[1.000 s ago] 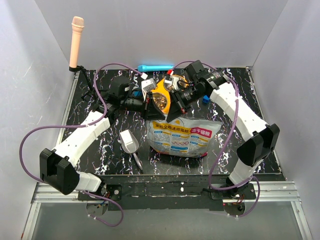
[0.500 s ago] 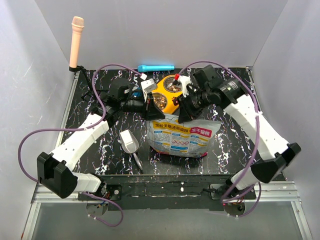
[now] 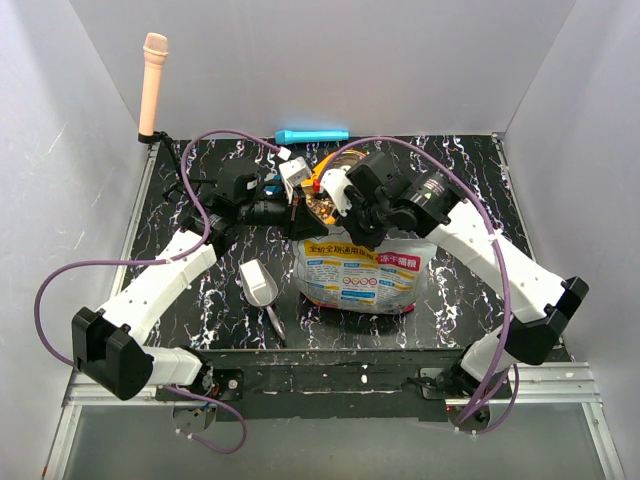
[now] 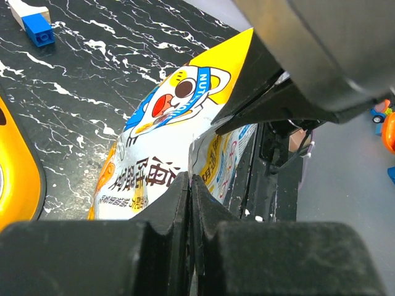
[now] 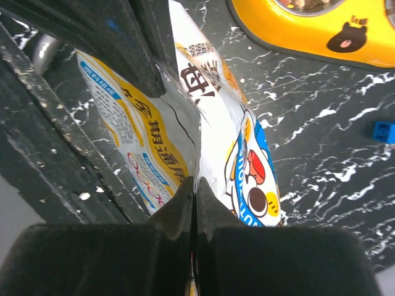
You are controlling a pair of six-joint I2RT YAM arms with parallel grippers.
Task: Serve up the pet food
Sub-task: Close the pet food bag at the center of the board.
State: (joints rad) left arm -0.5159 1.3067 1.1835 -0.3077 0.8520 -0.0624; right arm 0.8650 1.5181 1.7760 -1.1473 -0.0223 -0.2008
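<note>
Foil bag (image 3: 365,280) held by its top edge — left claw (image 4: 190,180) and right claw (image 5: 195,183) both clamped on it.

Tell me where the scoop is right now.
In the top view, the scoop lies on the marbled table near its front edge, just left of the food bag and right of the left arm.

A foil bag (image 3: 360,275) lies on the black marbled tabletop (image 3: 215,300), its top edge pinched in the left hand (image 4: 190,182) and the right hand (image 5: 195,185). Just beyond both hands sits a yellow bowl (image 5: 308,37). A grey scoop (image 3: 258,283) lies near the left hand. A small blue block (image 4: 38,29) lies beyond the hands, and a blue toy microphone lies well past them.
</note>
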